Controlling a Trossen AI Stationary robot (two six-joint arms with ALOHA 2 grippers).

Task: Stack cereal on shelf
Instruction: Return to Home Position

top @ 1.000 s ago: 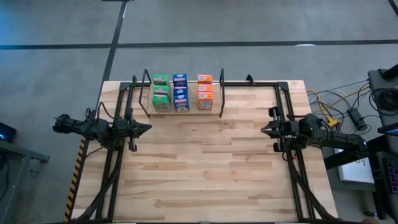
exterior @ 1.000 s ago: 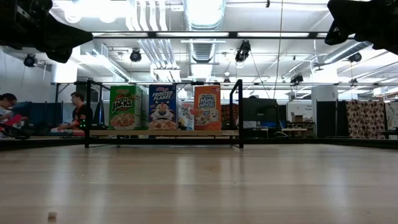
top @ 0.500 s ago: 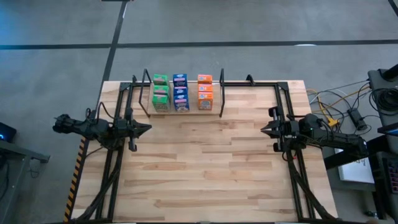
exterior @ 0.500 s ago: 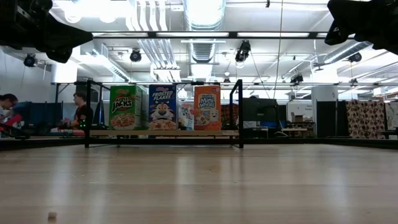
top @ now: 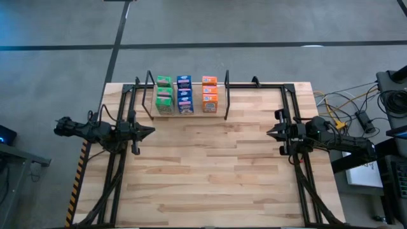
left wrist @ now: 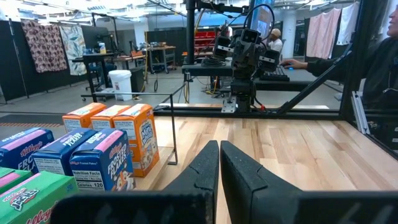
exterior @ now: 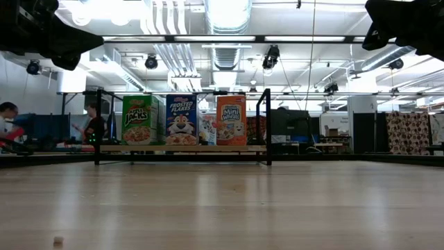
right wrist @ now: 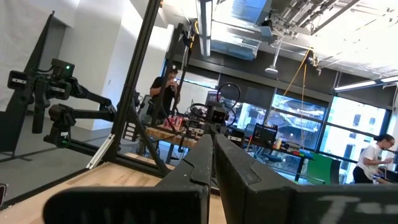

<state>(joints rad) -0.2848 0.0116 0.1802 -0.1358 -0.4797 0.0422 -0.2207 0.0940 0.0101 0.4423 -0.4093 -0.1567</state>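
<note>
Cereal boxes stand upright in three rows on the shelf (top: pixel 186 114) at the table's far edge: green (top: pixel 164 95), blue (top: pixel 184 94) and orange (top: pixel 210 93). The low view shows the front green (exterior: pixel 139 119), blue (exterior: pixel 181 119) and orange (exterior: pixel 231 119) boxes resting on the wood plank between black wire brackets. My left gripper (top: pixel 152 132) hangs shut above the table's left side, nearer than the shelf. My right gripper (top: pixel 268 133) hangs shut above the right side. In the left wrist view the boxes (left wrist: pixel 112 149) stand beside my shut fingers (left wrist: pixel 219 163).
Black arm-mount frames (top: pixel 121 152) run along the table's left and right sides (top: pixel 304 172). A small crumb (exterior: pixel 58 240) lies on the near tabletop. Bare wood (top: pixel 210 172) spreads between the arms. People sit at desks beyond the table (exterior: pixel 90 125).
</note>
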